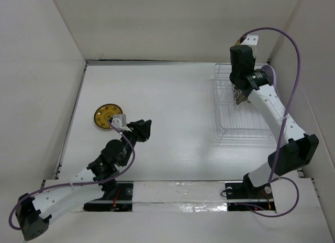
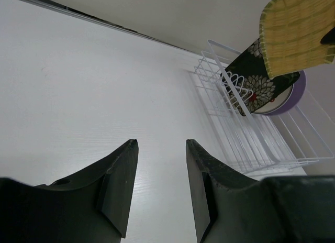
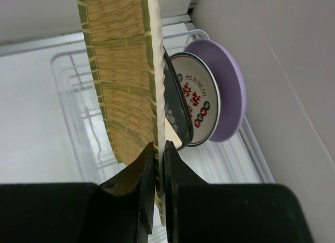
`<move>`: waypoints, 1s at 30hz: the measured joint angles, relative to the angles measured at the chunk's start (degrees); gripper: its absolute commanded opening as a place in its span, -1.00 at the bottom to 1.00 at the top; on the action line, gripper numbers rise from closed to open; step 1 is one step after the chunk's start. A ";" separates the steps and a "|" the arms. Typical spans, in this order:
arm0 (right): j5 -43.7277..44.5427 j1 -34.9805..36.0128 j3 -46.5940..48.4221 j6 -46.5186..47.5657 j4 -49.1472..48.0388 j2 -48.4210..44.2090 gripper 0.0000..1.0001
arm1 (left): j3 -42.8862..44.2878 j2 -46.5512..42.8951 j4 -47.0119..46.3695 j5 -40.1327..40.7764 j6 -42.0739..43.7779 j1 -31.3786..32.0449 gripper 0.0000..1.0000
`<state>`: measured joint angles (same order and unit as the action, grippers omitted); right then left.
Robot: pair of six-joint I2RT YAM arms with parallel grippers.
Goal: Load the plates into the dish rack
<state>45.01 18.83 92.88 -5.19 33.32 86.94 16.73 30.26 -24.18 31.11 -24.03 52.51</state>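
My right gripper [image 3: 159, 146] is shut on the edge of the yellow woven-pattern plate [image 3: 123, 70] and holds it upright over the far part of the white wire dish rack [image 3: 68, 96]. Behind it in the rack stand the black flowered plate [image 3: 175, 101], the white red-flowered plate [image 3: 196, 96] and the lavender plate [image 3: 230, 86]. In the top view this gripper [image 1: 239, 96] is over the rack [image 1: 241, 120]. The brown-gold plate [image 1: 108, 116] lies flat on the table at the left. My left gripper [image 1: 142, 129] is open and empty, to the right of that plate; its wrist view [image 2: 159, 143] shows bare table between the fingers.
White walls enclose the table on the left, back and right. The rack stands close to the right wall. The left wrist view shows the rack [image 2: 246, 138] with the yellow plate [image 2: 298, 31] held above it. Other plates are in view behind it.
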 measured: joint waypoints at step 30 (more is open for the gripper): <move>5.53 -1.95 4.46 3.89 8.83 16.00 -1.00 | -0.39 -2.60 -0.04 0.11 -0.02 0.00 -0.22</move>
<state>50.54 16.88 97.34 -1.30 42.15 102.94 16.34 27.66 -24.23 31.22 -24.05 52.51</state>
